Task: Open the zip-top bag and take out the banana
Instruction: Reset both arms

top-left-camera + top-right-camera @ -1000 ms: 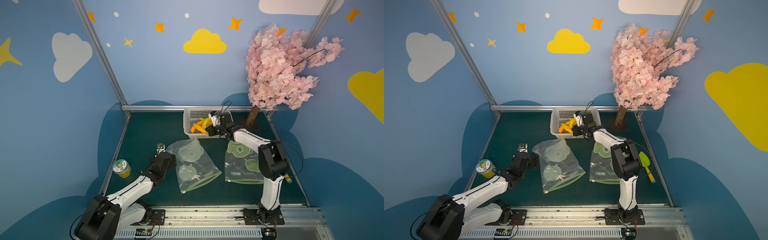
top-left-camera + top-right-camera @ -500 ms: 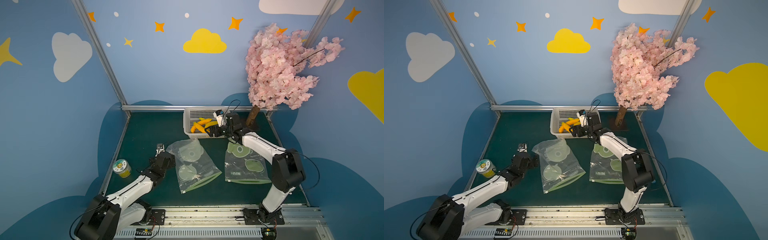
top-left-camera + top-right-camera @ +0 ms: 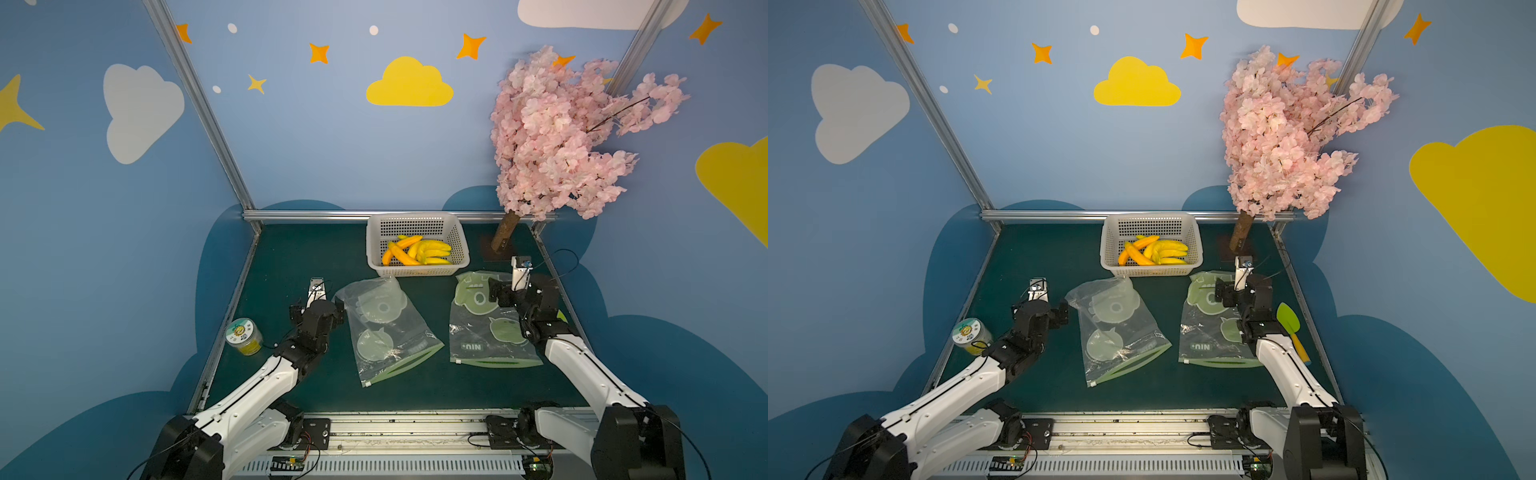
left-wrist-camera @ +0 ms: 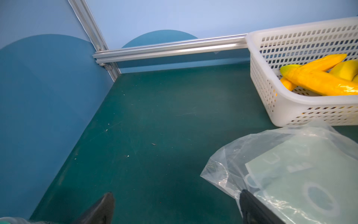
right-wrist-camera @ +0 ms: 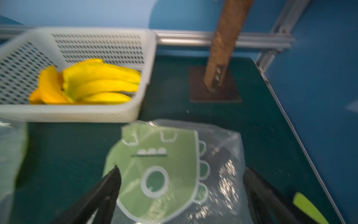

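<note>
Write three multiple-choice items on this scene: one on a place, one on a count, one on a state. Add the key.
1. Where do the bananas lie?
A) in the white basket
B) inside a bag
C) beside the jar

2. How many zip-top bags lie on the mat?
A) one
B) two
C) three

3. How does the right gripper stand?
A) shut on a banana
B) shut on a bag
C) open, empty

Key:
1 A: the yellow fruit sits within the basket's walls.
2 B: there is a paler bag and a green-printed bag.
3 C: its fingers are spread wide above the green-printed bag, gripping nothing.
</note>
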Robot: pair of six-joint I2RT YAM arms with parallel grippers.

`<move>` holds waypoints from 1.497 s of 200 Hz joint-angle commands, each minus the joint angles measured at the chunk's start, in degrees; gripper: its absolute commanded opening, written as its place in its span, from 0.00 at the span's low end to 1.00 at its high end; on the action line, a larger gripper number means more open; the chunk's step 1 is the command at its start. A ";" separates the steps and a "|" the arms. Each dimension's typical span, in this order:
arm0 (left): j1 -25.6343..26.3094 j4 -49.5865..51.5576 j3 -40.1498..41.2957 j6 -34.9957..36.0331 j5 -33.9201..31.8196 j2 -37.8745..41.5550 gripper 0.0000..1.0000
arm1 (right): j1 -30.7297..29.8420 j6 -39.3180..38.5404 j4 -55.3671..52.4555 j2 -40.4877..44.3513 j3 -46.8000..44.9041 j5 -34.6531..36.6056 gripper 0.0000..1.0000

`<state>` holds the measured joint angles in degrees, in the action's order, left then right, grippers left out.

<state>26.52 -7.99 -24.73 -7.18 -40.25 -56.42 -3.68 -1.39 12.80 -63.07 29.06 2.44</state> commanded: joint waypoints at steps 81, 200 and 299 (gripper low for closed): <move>-5.92 -25.37 6.96 15.28 8.00 -10.40 1.00 | 1.79 0.18 41.29 -19.78 -12.49 -2.73 0.97; -25.19 -47.55 5.61 6.72 32.19 -32.27 1.00 | 1.80 1.30 38.43 -23.88 -8.35 -1.98 0.98; -26.15 -47.29 4.52 4.54 28.32 -33.80 1.00 | 1.74 0.97 41.04 -26.05 -7.97 -2.61 0.98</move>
<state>0.54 -54.08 -19.73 -1.98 -11.81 -90.02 -1.93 -0.30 52.47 -88.62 20.78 -0.05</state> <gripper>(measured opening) 0.998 0.977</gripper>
